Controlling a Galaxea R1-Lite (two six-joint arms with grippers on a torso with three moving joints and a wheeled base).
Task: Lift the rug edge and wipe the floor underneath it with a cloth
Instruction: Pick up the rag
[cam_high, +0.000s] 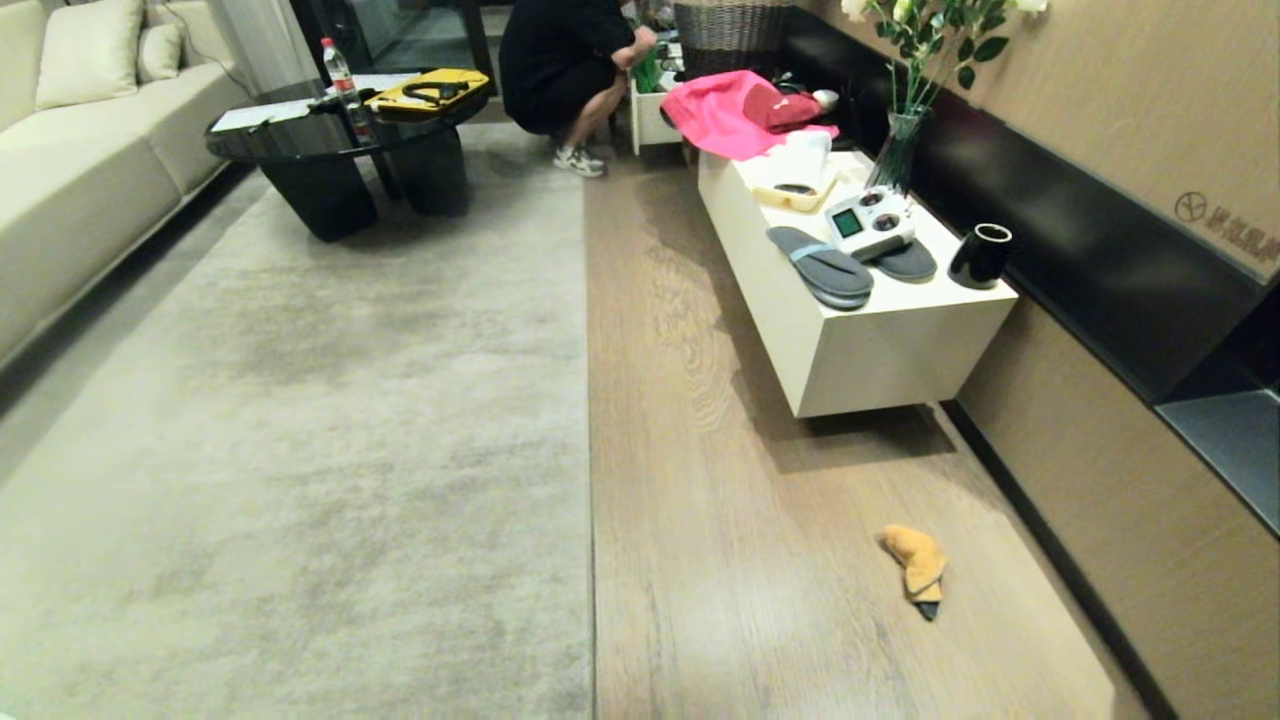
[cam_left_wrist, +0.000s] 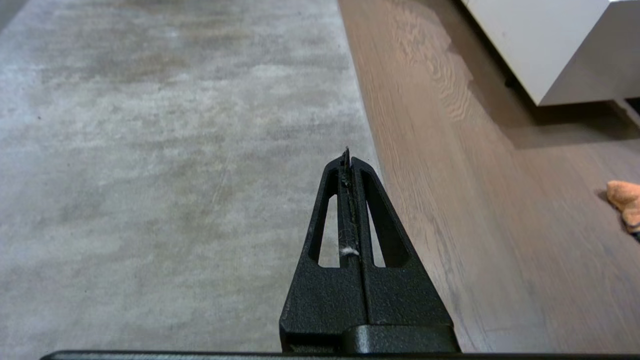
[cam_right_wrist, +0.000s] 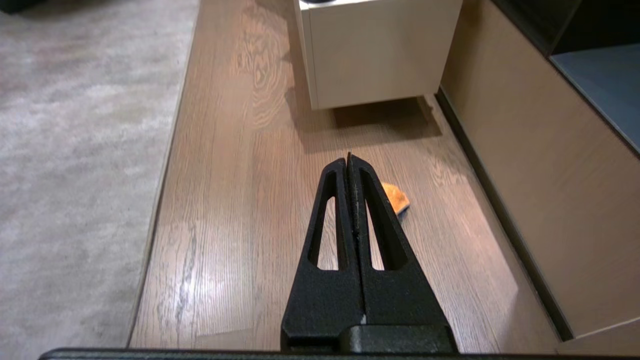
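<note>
Cloth (cam_high: 916, 568) lies loose on floor (cam_high: 760, 560), just ahead of R tool (cam_right_wrist: 349, 159), near the wall; not yet picked up. Rug edge (cam_high: 588, 420) lies flat, running straight ahead beside L tool (cam_left_wrist: 347, 152). Both tools fully closed, empty. Bare floor strip between rug and white cabinet (cam_high: 850, 340) gives approach room; cabinet and wall bound the R side.

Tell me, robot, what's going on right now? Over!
Left gripper shut, empty, above the rug edge. Right gripper shut, empty, above the floor. Cloth lying on floor, untouched. Nothing in the way.
</note>
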